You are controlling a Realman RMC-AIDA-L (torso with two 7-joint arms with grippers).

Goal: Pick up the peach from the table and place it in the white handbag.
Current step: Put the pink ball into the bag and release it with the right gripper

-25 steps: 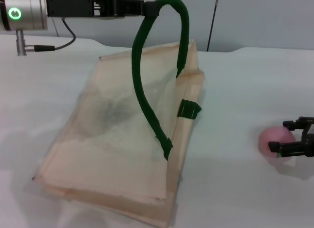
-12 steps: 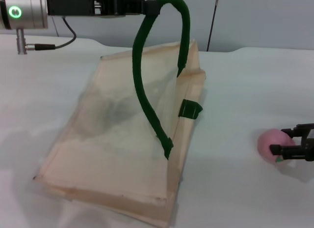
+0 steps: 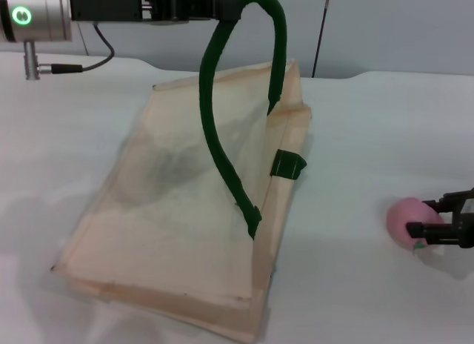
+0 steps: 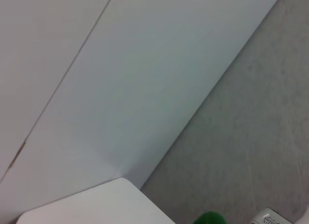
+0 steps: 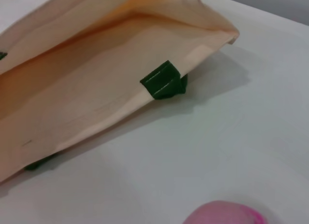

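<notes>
The white handbag (image 3: 178, 210) lies slanted on the table (image 3: 355, 121), its mouth side raised. My left gripper (image 3: 222, 9) is shut on one dark green handle (image 3: 211, 129) and holds it high above the bag; a bit of that handle shows in the left wrist view (image 4: 208, 218). The pink peach (image 3: 404, 219) rests on the table at the far right. My right gripper (image 3: 433, 218) is closing its fingers around the peach's right side. The right wrist view shows the peach's top (image 5: 224, 213) and the bag's open side (image 5: 96, 89).
The bag's other green handle lies under the fabric; only its anchor tab (image 3: 286, 164) shows, also in the right wrist view (image 5: 163, 80). The left arm's silver body with a green light (image 3: 33, 18) and its cable hang over the table's back left. A wall stands behind the table.
My right gripper's fingers have drawn closer together around the peach, and the peach has shifted slightly left. The left gripper and the raised handle have stayed put.
</notes>
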